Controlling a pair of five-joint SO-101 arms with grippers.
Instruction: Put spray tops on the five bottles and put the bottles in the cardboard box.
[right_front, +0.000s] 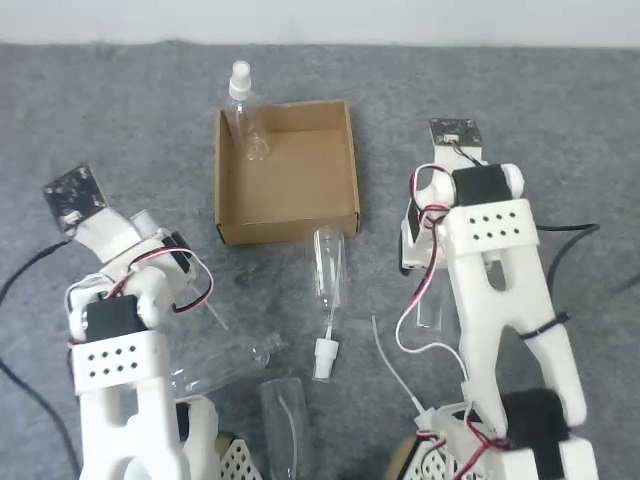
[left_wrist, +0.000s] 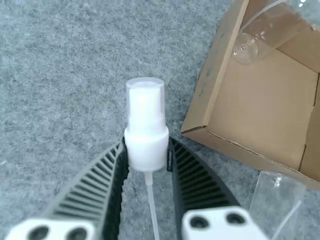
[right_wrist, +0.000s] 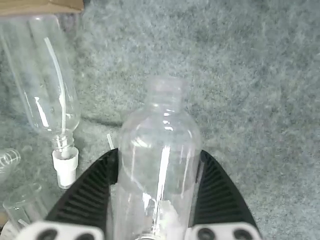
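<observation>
My left gripper (left_wrist: 146, 146) is shut on a white spray top (left_wrist: 145, 125) with its thin dip tube hanging down, held left of the cardboard box (left_wrist: 260, 105). In the high view this gripper (right_front: 152, 224) sits at the box's (right_front: 285, 175) left side. My right gripper (right_wrist: 157, 154) is shut on a clear open-necked bottle (right_wrist: 159, 150) (right_front: 432, 308), held right of the box. One capped bottle (right_front: 245, 112) leans in the box's back left corner. Another bottle (right_front: 328, 270), with a white top (right_front: 325, 358), lies in front of the box.
Two more clear bottles lie on the grey carpet near the arm bases, one slanted (right_front: 228, 364) and one near the front edge (right_front: 282, 428). A loose spray top with a long tube (right_front: 396, 372) lies beside the right arm's base.
</observation>
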